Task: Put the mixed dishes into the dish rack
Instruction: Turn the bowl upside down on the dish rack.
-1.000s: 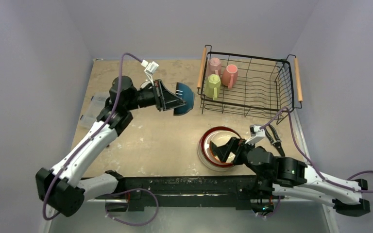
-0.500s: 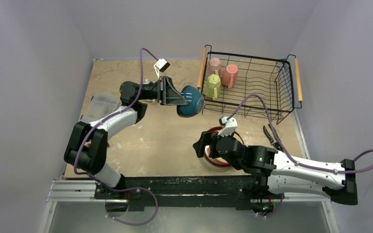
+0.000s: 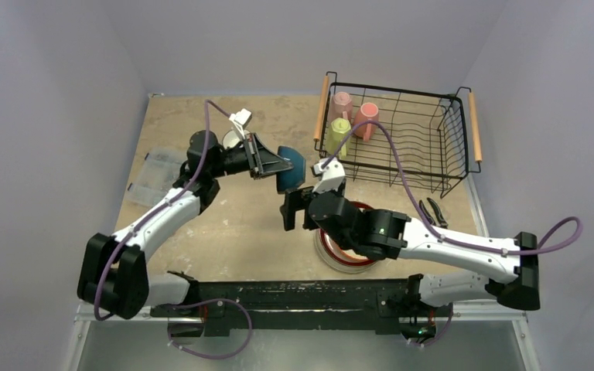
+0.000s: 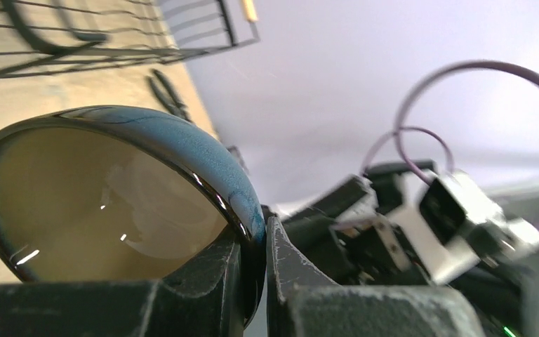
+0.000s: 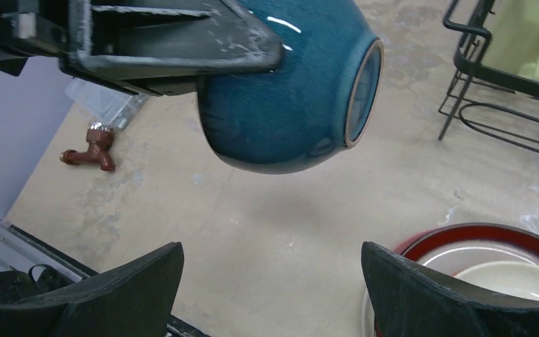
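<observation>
Gripping teal bowl (image 5: 288,91) rim, left hand (image 4: 254,239) (aloft)

1. Top ext cam: fixed high, behind arm bases, looks down & fwd over whole table (image 3: 240,224); farthest view, dish rack (image 3: 418,131) at far right.
2. L wrist cam: just behind left gripper (image 4: 254,260), v. close to teal bowl (image 4: 98,189), faces along table twd rack & right arm.
3. R wrist cam: looks out btwn fingers of right gripper (image 5: 274,281), angled down at table, bowl close in front.
4. Shared: bowl & rack in all 3; plates (image 5: 477,235) in top + R wrist.
</observation>
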Available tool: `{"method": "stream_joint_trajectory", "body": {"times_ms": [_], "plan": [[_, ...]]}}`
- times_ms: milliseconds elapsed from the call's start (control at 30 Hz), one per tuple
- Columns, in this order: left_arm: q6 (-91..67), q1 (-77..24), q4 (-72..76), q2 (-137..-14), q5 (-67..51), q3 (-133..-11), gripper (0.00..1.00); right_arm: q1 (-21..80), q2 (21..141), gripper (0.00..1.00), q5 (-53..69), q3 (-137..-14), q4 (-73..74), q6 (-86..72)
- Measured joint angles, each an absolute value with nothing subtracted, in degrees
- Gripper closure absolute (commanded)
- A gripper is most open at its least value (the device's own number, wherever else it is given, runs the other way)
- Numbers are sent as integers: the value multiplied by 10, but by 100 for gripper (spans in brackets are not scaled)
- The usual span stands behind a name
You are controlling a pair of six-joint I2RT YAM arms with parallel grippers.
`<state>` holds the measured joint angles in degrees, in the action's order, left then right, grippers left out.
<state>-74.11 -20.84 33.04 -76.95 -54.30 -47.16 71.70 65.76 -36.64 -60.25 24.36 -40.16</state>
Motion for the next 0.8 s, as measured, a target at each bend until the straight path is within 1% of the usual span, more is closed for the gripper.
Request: {"method": "stream_joint_trajectory", "body": {"times_ms": [100,300,500,800], "plan": [[-662,-202,188,-720,-474,-475,100,727,705,1,-379,-642,231,-363],[-625,-192,91,-714,-429,-476,100,733,767,1,-399,-668,198,-300],[-627,-185,66,-729,-427,-476,100,718,816,1,-393,-684,153,-287],[-658,-179,83,-747,-448,-476,100,644,833,1,-351,-681,102,-300]]}}
